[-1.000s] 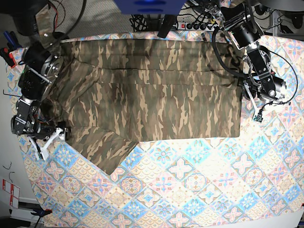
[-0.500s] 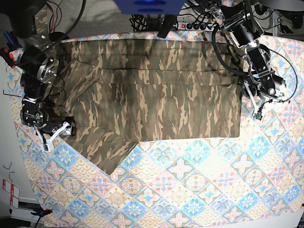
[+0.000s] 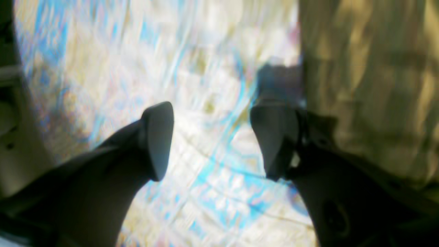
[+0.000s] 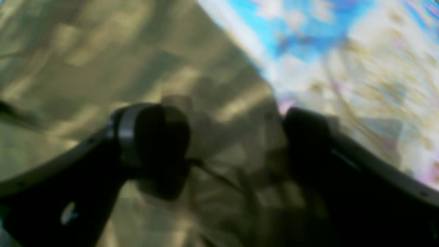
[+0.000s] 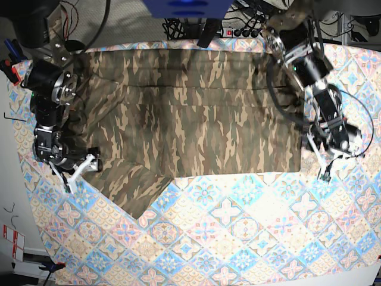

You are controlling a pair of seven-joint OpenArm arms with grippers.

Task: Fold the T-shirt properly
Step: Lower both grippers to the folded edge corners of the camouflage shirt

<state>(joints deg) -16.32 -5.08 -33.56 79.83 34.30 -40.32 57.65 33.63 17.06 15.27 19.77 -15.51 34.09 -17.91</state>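
The T-shirt (image 5: 190,113) is lying spread flat across the far half of the bench, on the patterned tablecloth (image 5: 250,238), with one sleeve projecting toward the near edge at the base view's left.

The left end effector (image 5: 321,161) is positioned at the shirt's side edge on the base view's right. Its fingers (image 3: 157,137) are standing apart with nothing between them. In the left wrist view, they are sitting over bare tablecloth, with the shirt edge just beside one finger.

The right end effector (image 5: 80,170) is positioned at the opposite side, near the sleeve. Its fingers (image 4: 154,137) are also standing apart, gripping nothing. In the right wrist view, camouflage cloth is lying beneath and between them, though blur is obscuring whether they are touching it.
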